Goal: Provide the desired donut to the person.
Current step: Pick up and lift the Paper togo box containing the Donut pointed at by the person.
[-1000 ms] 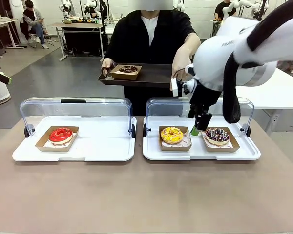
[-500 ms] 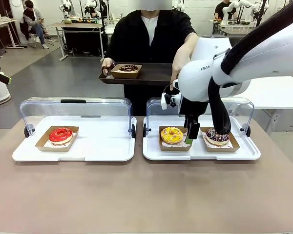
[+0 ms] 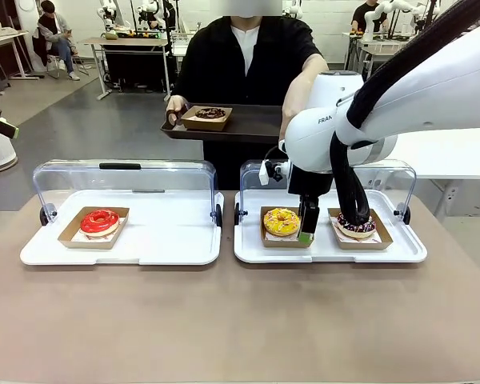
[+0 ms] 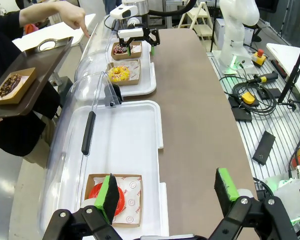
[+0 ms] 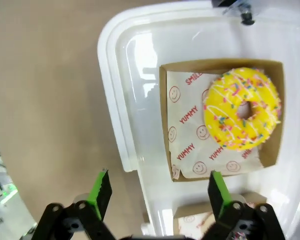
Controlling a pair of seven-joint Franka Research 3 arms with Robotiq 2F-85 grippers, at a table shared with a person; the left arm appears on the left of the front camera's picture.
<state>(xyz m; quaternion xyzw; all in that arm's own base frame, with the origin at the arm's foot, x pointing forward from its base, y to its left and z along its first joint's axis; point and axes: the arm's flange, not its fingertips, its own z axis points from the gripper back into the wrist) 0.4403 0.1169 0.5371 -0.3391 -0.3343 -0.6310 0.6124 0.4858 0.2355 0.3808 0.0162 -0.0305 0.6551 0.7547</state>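
The person (image 3: 244, 56) stands at the far side in a black shirt. One hand holds a dark brown tray (image 3: 248, 124) carrying a boxed chocolate donut (image 3: 210, 114); the other hand (image 4: 79, 22) points down over the right-hand case. In that case lie a yellow sprinkled donut (image 3: 281, 221) and a chocolate sprinkled donut (image 3: 357, 223), each in a cardboard box. My right gripper (image 3: 306, 230) hangs open between them, at the yellow donut's (image 5: 242, 107) box edge, holding nothing (image 5: 159, 189). My left gripper (image 4: 167, 189) is open and raised, off to the left of the left case.
Two white trays (image 3: 184, 248) (image 3: 400, 250) with raised clear lids (image 3: 120, 172) sit side by side on the brown table (image 3: 240, 320). The red donut (image 3: 100, 221) lies alone in the left one. Cables and gear lie on a bench (image 4: 270, 100) beside the table.
My right arm has swung left and lowered, carrying its gripper from beside the chocolate sprinkled donut to the yellow donut's box. The person's tray and the left arm have stayed put.
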